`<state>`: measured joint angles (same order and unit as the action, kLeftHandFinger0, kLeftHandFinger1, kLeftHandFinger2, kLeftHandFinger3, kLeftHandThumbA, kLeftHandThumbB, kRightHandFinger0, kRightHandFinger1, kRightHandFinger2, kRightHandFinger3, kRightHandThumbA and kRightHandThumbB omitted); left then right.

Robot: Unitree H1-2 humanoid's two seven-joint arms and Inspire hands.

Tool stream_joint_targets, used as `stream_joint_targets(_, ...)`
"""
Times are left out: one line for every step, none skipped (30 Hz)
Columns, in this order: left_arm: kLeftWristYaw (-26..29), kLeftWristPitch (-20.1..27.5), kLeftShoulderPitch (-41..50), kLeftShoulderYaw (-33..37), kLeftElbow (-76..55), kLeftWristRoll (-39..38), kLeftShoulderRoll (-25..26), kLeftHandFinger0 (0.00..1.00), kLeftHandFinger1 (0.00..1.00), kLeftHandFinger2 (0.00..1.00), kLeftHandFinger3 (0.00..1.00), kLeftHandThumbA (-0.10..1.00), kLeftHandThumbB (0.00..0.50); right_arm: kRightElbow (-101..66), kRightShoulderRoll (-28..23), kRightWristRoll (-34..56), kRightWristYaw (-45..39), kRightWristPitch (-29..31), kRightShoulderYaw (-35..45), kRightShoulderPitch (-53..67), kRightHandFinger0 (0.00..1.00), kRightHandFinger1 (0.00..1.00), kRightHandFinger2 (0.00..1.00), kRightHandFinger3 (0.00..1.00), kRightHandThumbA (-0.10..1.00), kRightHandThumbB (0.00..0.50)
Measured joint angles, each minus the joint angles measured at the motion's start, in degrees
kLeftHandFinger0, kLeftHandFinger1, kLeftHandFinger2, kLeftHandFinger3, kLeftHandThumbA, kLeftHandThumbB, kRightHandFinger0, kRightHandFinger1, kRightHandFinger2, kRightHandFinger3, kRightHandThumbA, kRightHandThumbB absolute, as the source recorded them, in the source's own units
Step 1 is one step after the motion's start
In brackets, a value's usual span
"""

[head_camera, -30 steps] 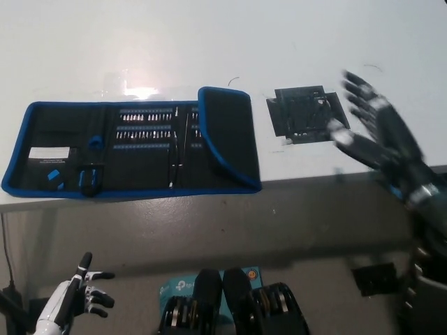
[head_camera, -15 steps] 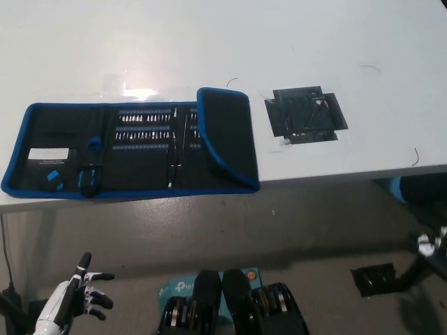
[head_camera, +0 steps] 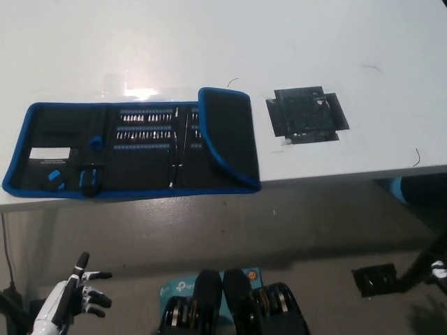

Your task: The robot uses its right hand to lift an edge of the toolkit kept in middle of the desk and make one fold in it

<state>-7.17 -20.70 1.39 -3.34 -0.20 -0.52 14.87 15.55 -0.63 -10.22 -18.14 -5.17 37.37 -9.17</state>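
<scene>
The toolkit (head_camera: 133, 150), a black roll with blue trim, lies spread on the white desk (head_camera: 314, 42), close to the front edge. Its right end flap (head_camera: 227, 136) is folded over leftward onto the pouch. Rows of small bits (head_camera: 143, 129) and a white label (head_camera: 49, 152) show inside. My white left hand (head_camera: 77, 296) hangs low at the lower left, below desk level, fingers apart and holding nothing. Of my black right arm only a dark sliver (head_camera: 438, 262) shows at the right edge, well below and right of the toolkit.
A black taped patch (head_camera: 307, 115) sits on the desk right of the toolkit. The desk's front edge runs just below the toolkit. On the floor lie a blue box (head_camera: 174, 286) and a black plate (head_camera: 374, 279).
My right hand, which was raised over the desk's right side, has dropped below the desk and nearly left the picture. Toolkit and left hand are unchanged.
</scene>
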Motion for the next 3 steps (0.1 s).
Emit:
stream_joint_targets(0.0, 0.03, 0.01, -0.02, 0.01, 0.0, 0.0, 0.43, 0.44, 0.36, 0.6, 1.0, 0.491, 0.38, -0.77, 0.42, 0.91, 0.24, -0.48, 0.0, 0.31, 0.4, 0.58, 0.95, 0.41, 0.199)
stream_joint_targets(0.0, 0.04, 0.02, -0.03, 0.01, 0.0, 0.0, 0.43, 0.45, 0.38, 0.61, 1.0, 0.497, 0.66, -1.32, 0.72, 1.56, 0.36, -0.98, 0.04, 0.32, 0.41, 0.58, 0.93, 0.4, 0.201)
stream_joint_targets(0.0, 0.04, 0.02, -0.03, 0.01, 0.0, 0.0, 0.43, 0.45, 0.38, 0.61, 1.0, 0.497, 0.71, -1.45, 0.76, 1.65, 0.38, -1.13, 0.05, 0.32, 0.41, 0.58, 0.93, 0.4, 0.201)
